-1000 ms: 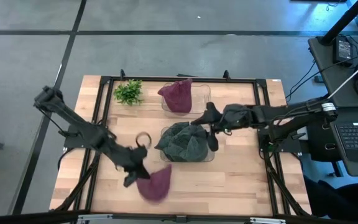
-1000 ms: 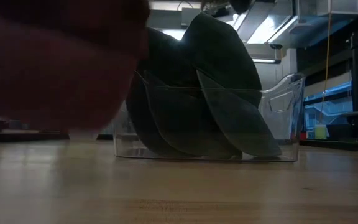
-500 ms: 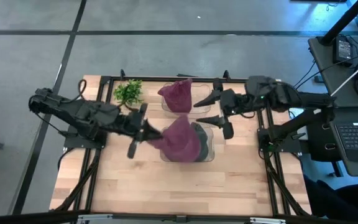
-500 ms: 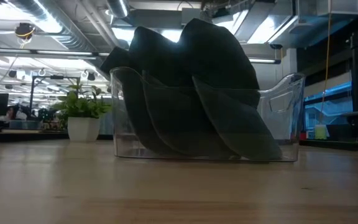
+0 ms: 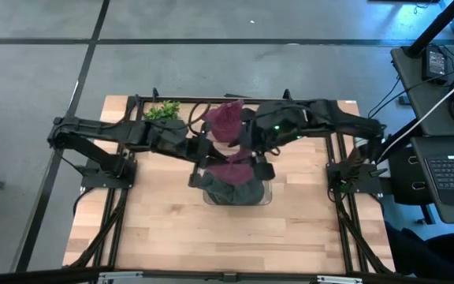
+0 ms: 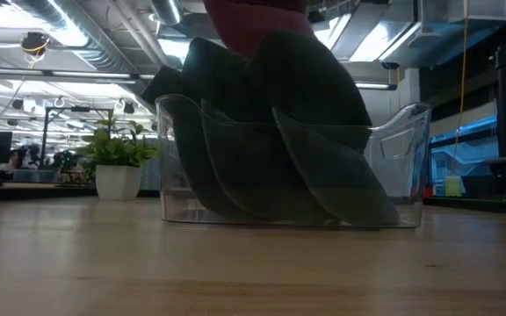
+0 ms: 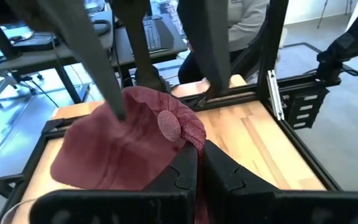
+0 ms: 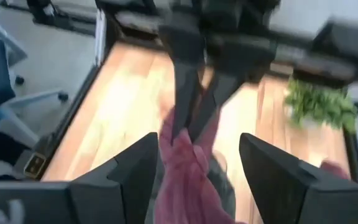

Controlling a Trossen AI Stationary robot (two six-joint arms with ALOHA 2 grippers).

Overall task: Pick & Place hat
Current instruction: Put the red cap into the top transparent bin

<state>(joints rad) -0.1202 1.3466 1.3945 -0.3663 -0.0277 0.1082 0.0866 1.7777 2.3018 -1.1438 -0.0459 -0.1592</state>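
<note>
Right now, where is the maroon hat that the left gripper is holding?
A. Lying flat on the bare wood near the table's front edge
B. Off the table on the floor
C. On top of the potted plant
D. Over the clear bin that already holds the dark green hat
D: the high view shows the maroon hat, pinched in the left gripper, above the dark green hat in the clear bin.

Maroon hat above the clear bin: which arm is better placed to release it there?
Left: its gripper is shut on the maroon hat above the clear bin; the right gripper is open.

The left end effector (image 5: pixel 211 163) has carried the maroon hat (image 5: pixel 232 168) over the clear bin (image 5: pixel 265 196), meeting the right end effector (image 5: pixel 252 162).
</note>
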